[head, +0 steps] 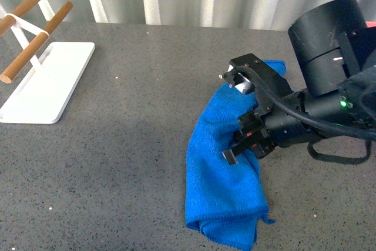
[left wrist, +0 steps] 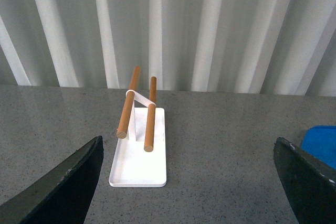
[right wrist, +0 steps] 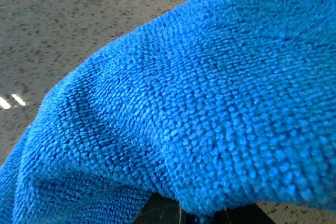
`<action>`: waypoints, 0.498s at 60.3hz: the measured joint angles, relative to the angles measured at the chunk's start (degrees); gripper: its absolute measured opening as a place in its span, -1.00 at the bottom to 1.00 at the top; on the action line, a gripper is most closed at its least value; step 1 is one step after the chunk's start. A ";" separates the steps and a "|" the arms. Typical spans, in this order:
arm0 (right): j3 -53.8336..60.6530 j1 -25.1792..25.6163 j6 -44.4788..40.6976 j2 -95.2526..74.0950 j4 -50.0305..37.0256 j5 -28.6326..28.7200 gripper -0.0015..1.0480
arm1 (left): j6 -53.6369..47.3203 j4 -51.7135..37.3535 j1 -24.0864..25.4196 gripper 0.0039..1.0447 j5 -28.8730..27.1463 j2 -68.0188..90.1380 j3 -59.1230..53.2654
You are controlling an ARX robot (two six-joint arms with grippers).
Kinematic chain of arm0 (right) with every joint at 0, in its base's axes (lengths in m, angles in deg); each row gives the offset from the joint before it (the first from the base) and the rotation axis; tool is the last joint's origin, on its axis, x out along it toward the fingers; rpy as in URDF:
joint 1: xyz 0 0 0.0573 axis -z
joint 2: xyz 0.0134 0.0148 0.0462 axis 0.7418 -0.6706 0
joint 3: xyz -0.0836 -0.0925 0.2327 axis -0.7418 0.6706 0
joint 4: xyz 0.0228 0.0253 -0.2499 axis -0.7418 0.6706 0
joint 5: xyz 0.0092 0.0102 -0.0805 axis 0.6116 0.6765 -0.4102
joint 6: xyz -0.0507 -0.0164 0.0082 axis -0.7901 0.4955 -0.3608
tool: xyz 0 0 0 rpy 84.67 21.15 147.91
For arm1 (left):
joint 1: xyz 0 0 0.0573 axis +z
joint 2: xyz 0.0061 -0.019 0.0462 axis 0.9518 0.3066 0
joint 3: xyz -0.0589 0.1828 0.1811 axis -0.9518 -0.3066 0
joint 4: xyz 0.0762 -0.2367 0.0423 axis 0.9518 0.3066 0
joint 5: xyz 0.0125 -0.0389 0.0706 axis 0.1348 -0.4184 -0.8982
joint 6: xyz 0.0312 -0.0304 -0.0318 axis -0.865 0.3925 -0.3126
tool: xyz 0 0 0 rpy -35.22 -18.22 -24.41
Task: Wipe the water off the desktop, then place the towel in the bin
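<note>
Right hand (head: 238,139) pinches the towel (head: 223,192), which lies crumpled on the desk (head: 129,145) toward its near right edge; its wrist view shows mostly blue pile. Left hand (left wrist: 188,145) gapes open, facing the white rack (left wrist: 139,156) toward the far left corner.

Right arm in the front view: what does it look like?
The right arm is matte black: a big cylindrical joint housing, a boxy end effector, a silvery fitting above it, looped black cables, and a small green light.
</note>
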 joint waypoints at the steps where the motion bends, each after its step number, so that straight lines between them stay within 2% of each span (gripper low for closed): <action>1: 0.74 -0.04 -0.17 0.87 -0.07 0.20 -0.94 | 0.00 0.00 0.00 0.87 0.00 0.00 0.00; 8: 5.20 0.22 -1.62 6.38 -0.07 0.96 -0.94 | 0.00 0.00 -0.02 0.87 0.00 0.00 0.00; 30: 14.97 7.91 -6.43 16.39 2.56 2.32 -0.94 | 0.00 0.00 -0.02 0.87 0.00 0.00 0.00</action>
